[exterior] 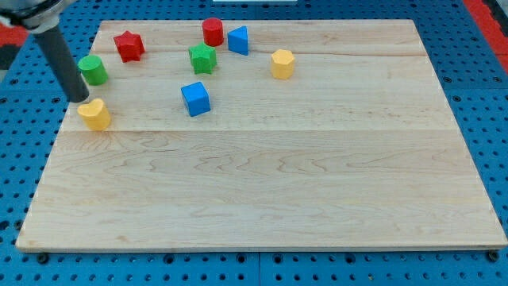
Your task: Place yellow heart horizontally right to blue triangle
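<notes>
Right now my tip [80, 98] sits near the left edge of the wooden board [262, 183], toward its top-left corner, with the dark rod rising from it up and to the view's left until it leaves the picture. Being a plain rod, it has no fingers to open or close and has hold of nothing; it can only press against a block from the side. The yellow heart [94, 114] lies just below and slightly right of the tip, so close that I cannot tell whether they touch. It rests flat on the board close to the left edge, its notch facing up and to the left. The green cylinder [94, 70] stands just above the tip and a little right of it, apart from the heart. Further toward the top edge is the red star [128, 45]. The blue triangle [238, 39] stands near the top edge, left of its middle, well apart from the heart, with the red cylinder [212, 32] just beside it on its left. The green star [202, 58] lies a little below those two, and the blue cube [195, 98] sits lower still. A yellow hexagon [282, 63] rests to the right of the triangle and slightly below it.
</notes>
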`<state>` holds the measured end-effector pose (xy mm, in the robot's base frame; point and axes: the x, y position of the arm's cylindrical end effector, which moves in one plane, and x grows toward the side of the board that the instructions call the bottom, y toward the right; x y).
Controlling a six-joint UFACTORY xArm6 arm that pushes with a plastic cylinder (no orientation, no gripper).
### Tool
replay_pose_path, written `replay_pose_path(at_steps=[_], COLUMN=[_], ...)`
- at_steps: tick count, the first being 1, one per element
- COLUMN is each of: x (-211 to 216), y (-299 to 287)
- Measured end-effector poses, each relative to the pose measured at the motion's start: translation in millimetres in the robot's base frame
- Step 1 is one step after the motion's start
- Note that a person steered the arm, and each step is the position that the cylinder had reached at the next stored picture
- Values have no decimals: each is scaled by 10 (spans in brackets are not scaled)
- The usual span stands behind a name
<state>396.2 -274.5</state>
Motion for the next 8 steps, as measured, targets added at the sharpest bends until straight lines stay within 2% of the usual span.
replay_pose_path(at_steps=[1, 2, 3, 4, 5, 6, 7, 8], x=[506, 600, 669, 673, 673, 507, 400, 450], y=[407, 1445, 2186, 1597, 534, 362, 799, 1559])
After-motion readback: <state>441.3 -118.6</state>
